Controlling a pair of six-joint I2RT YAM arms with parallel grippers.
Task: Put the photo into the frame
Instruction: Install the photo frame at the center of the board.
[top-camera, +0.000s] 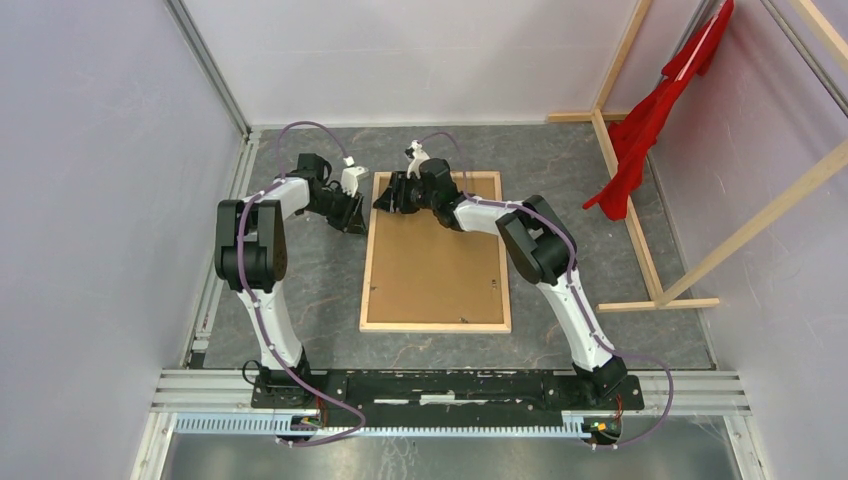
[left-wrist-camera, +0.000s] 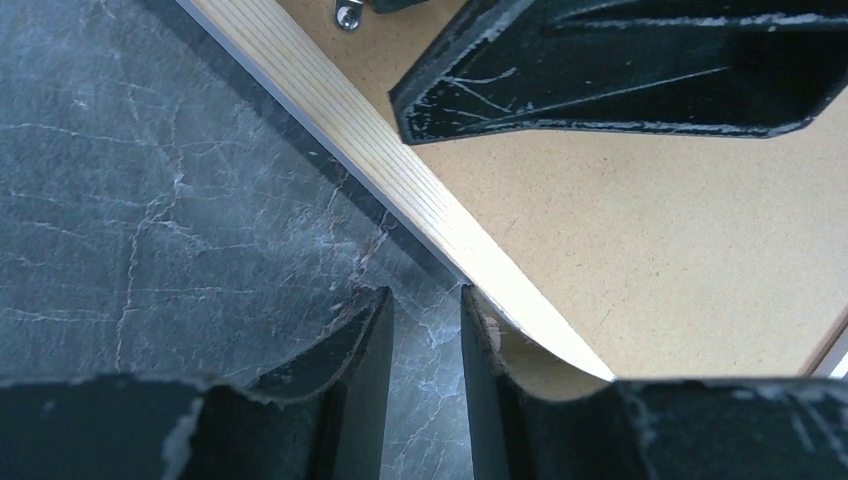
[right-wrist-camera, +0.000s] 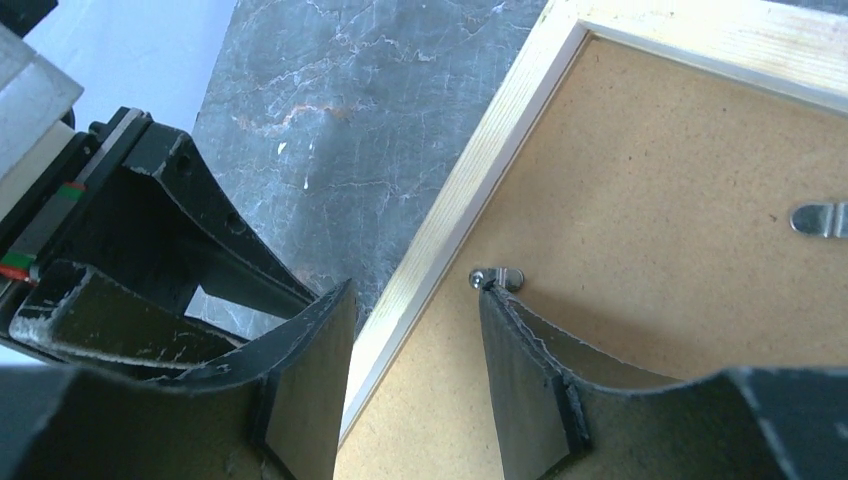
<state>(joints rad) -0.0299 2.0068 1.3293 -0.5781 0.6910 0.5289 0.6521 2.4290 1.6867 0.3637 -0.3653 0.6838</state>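
The frame (top-camera: 366, 270) lies face down on the dark marble floor, its bare wood back up, with the brown backing board (top-camera: 435, 260) set in it. The photo is out of view. My right gripper (top-camera: 392, 197) is open over the frame's far left corner; in the right wrist view (right-wrist-camera: 415, 290) it straddles the left border (right-wrist-camera: 470, 170), and one fingertip touches a small metal clip (right-wrist-camera: 498, 277). My left gripper (top-camera: 352, 222) is just left of that border, narrowly open and empty over the floor (left-wrist-camera: 427, 300), beside the wooden border (left-wrist-camera: 330, 110).
A second metal clip (right-wrist-camera: 820, 218) sits on the backing board near the far border. A red cloth (top-camera: 650, 120) hangs on bare wooden beams (top-camera: 640, 230) at the right. Walls close in the left and back. A metal rail (top-camera: 450, 385) carries the arm bases.
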